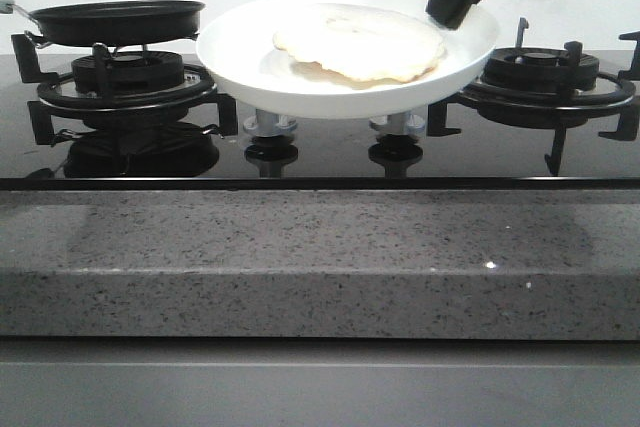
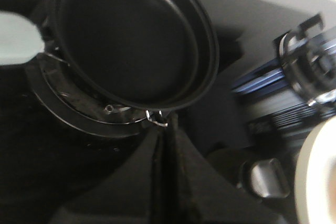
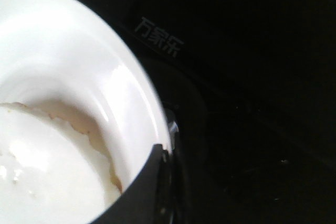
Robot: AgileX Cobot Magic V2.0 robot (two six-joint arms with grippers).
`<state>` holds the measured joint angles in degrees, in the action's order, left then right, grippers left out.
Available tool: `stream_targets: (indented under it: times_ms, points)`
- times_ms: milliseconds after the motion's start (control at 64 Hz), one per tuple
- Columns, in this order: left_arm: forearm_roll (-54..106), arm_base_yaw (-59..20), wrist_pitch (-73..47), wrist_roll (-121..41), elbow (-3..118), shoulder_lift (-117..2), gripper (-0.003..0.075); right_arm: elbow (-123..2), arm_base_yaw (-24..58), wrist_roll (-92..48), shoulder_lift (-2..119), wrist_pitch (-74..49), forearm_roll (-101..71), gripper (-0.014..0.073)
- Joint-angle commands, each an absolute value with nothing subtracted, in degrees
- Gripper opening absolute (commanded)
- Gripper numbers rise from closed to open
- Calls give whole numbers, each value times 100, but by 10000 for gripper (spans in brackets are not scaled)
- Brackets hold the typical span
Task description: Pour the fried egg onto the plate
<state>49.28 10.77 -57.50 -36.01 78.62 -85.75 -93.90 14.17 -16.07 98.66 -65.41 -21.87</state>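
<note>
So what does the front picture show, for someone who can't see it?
A fried egg lies on a white plate held up over the stove knobs by the right hand at its rim. An empty black pan sits over the left burner.

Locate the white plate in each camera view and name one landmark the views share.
Front view: the plate sits centre, above the stove knobs, the fried egg on it.
Left wrist view: only a blurred sliver of its rim shows at the picture's edge.
Right wrist view: the plate fills much of the picture, the right pincer on its rim.
Shared landmark: the plate's white rim.
</note>
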Motion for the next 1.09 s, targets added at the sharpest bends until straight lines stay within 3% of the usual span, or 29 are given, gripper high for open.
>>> stream_targets:
  times_ms: [0, 172, 422, 765, 1078]
  points:
    - [4094, 603, -5205, -3147, 7959, -7766, -20, -9550, 1404, -1652, 9551, -6364, -2432, -59]
    - [2737, -292, -4147, -2420, 7222, -6731, -20, -9550, 1404, -1652, 9551, -6364, -2432, -59]
    - [2394, -1007, -2575, -2263, 5465, -5224, -20, -9550, 1404, -1652, 9551, -6364, -2432, -59]
    - [2331, -1034, -1131, -2263, 3306, -3285, -20, -9550, 1404, -1652, 9551, -6364, -2432, -59]
    - [2331, -1034, -1049, -2263, 3005, -2812, -19, -9550, 1404, -1652, 9558, -6343, -2438, -59]
